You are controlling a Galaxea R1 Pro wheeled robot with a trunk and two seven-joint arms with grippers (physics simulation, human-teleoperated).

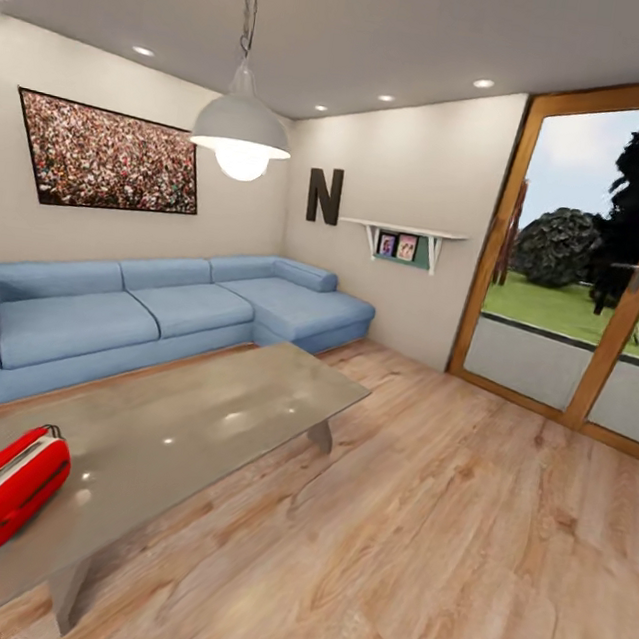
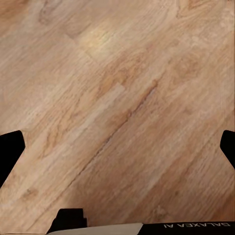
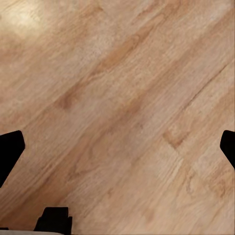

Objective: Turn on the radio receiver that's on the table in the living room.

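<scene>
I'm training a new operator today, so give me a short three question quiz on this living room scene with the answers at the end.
1. True or false: the radio receiver lies on the table, near the end closest to the camera.
2. Multiple choice: what surface is under the left gripper and the right gripper? A) carpet B) wood plank floor C) glass
3. Fill in: the sofa behind the table is ____ in colour.

Key: 1 true; 2 B; 3 blue.

Head view looked forward and down across the living room, the table [image 1: 196, 414] at lower left. Both wrist views faced down, close over the wood floor [image 2: 117, 98], shared with the head view.
</scene>
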